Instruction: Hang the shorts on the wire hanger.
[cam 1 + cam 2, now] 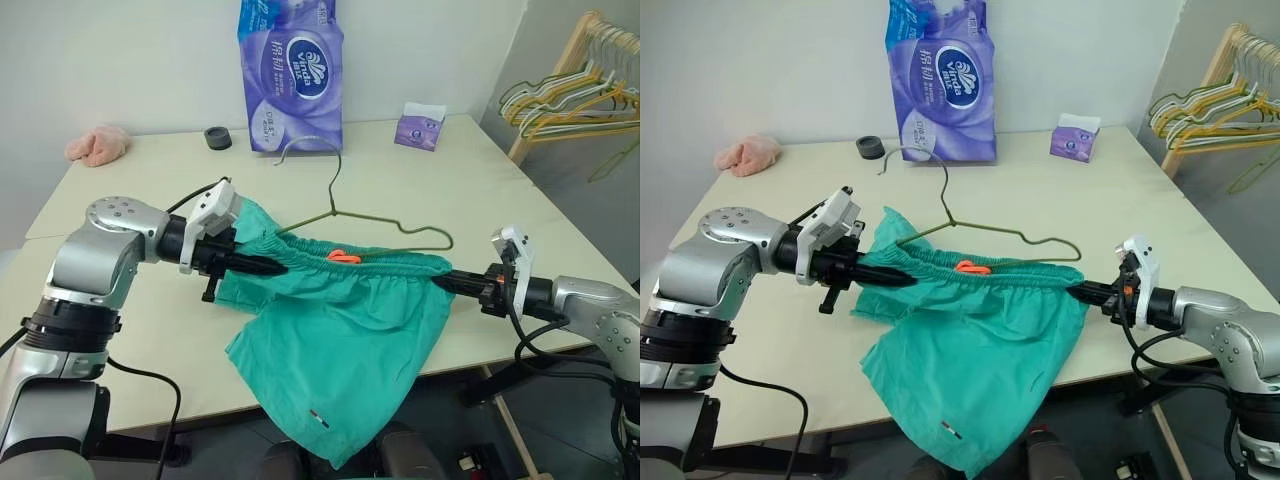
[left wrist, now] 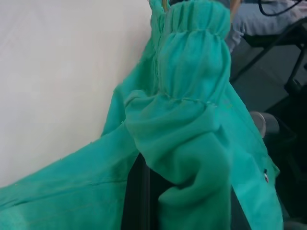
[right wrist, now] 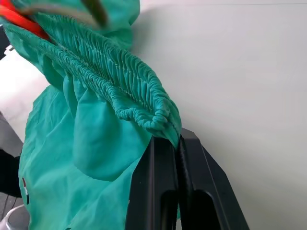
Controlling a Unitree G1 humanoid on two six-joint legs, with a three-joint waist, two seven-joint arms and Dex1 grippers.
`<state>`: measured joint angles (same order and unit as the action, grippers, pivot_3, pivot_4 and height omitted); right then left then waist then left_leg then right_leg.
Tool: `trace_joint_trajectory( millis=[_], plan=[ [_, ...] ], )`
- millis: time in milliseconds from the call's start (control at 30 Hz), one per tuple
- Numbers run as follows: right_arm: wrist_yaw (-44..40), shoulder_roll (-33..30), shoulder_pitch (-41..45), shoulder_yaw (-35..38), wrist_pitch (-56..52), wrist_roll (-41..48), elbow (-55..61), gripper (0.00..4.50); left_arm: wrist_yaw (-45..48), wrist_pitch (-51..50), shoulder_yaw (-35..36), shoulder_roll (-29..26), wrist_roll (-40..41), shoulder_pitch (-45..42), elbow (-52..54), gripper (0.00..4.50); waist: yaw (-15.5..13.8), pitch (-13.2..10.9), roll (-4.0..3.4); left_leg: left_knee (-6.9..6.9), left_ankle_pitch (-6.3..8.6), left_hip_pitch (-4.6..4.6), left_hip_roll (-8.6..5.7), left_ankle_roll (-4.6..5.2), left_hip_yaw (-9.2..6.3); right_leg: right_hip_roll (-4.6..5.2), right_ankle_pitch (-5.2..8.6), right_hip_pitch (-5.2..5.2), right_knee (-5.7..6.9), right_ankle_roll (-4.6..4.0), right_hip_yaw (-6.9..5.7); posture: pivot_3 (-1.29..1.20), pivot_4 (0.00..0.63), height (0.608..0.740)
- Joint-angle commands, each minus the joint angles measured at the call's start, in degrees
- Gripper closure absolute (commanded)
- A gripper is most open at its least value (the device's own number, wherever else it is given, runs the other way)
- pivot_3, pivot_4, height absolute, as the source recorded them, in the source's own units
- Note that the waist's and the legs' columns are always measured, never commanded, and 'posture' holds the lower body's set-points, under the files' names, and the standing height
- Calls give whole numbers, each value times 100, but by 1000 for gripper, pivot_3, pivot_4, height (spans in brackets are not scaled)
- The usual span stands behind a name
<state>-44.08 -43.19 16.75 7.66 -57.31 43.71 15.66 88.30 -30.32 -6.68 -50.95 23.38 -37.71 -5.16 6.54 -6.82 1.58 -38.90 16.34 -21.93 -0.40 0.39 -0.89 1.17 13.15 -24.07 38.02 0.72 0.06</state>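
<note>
The teal-green shorts (image 1: 340, 330) hang stretched between my two grippers over the table's front edge. The gathered waistband is pulled taut and the legs droop below the tabletop. An orange tag (image 1: 343, 257) shows at the middle of the waistband. My left gripper (image 1: 278, 268) is shut on the waistband's left end, with cloth bunched over its fingers (image 2: 139, 191). My right gripper (image 1: 441, 282) is shut on the right end, its fingers (image 3: 165, 182) pinching the elastic edge. The olive-green wire hanger (image 1: 336, 205) is raised off the table with its left end tucked inside the waistband and its right end still out, and its lower bar is hidden by the shorts.
At the back of the cream table (image 1: 470, 180) stand a purple tissue pack (image 1: 290, 75), a small purple box (image 1: 420, 128) and a black ring (image 1: 217, 138). A pink cloth lump (image 1: 97, 145) lies at the far left. A wooden rack of hangers (image 1: 585, 85) stands at the right.
</note>
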Motion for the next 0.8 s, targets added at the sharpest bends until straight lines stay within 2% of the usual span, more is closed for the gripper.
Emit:
trace_joint_trajectory(
  millis=[33, 233, 500, 633, 800],
  plan=[
    [43, -205, 83, 187, 151, -214, -137, 4460, 41, 194, 124, -298, -166, -34, -95, 4500, -17, 0, 0, -1, 0, -1, -1, 0, 0, 1, 0, 0, 0, 0, 1, -188, 77, 740],
    [34, -261, 92, 221, 171, -203, -70, 4460, 132, 407, -10, -395, -360, -64, -255, 4500, -25, 0, 0, -2, 0, 0, -1, 0, 3, 2, 0, 0, 0, 0, 2, -194, 79, 740],
    [-156, -590, 140, 140, 250, -237, 346, 4460, 76, 1061, -325, -490, -1019, -95, -697, 4500, -12, -1, -1, -1, 0, 0, -1, 1, 6, 1, 0, -2, 0, 0, 5, -206, 85, 740],
    [-382, -760, 475, -348, 487, -464, 429, 4460, 9, 1189, -423, -356, -1128, -149, -768, 4500, 3, -1, -2, -1, 1, 1, -1, 1, 7, 1, 0, -2, 0, 1, 5, -221, 85, 740],
    [-590, -548, 1209, -1192, 870, -969, 303, 4460, -100, 1330, -624, -19, -1287, -257, -770, 4500, 9, -1, -2, -1, 2, 0, 0, 3, 7, 0, 1, -3, 0, 2, 6, -224, 84, 740]
  ],
)
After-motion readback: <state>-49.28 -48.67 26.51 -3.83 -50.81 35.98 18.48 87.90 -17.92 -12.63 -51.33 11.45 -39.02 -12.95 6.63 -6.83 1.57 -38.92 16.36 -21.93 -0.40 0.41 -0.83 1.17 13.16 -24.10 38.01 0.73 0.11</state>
